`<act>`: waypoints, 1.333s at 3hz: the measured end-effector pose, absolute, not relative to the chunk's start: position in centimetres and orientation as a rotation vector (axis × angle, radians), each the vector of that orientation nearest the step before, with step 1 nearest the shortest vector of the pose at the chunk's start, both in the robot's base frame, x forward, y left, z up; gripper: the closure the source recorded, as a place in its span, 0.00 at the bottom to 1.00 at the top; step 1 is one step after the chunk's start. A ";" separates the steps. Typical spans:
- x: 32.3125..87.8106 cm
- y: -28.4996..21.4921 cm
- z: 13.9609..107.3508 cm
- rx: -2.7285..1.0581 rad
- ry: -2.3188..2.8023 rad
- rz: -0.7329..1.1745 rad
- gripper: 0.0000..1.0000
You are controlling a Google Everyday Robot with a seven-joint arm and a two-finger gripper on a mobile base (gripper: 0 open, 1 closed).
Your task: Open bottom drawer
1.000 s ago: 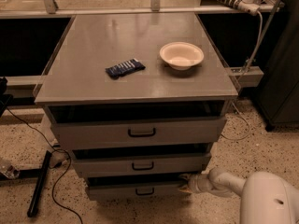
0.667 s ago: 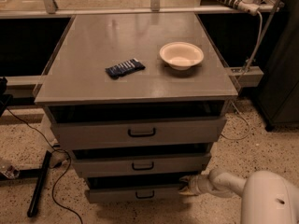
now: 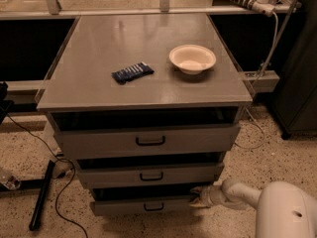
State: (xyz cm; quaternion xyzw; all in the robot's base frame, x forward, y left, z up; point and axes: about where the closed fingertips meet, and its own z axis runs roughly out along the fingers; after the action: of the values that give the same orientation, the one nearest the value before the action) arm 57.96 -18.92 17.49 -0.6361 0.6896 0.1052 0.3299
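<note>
1. Our tool sat at the right end of the narrow grey metal bottom drawer, lowest of three; its jaws were partly open.
2. We judged it placed there for pulling.

A grey cabinet stands mid-room on a speckled floor. A pale rail runs along 12 o'clock, a dark cupboard stands at 3, and a black bar lies at 8. The gripper sits at 5.
</note>
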 end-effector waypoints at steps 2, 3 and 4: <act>57.4 -18.7 17.2 -1.652 1.796 0.313 0.35; 57.4 -18.8 17.2 -1.652 1.796 0.313 0.35; 53.4 -20.2 16.3 -1.624 1.789 0.360 0.58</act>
State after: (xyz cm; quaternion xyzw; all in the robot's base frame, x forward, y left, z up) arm 53.36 -20.21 16.27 -0.6245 0.6882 0.1384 0.3423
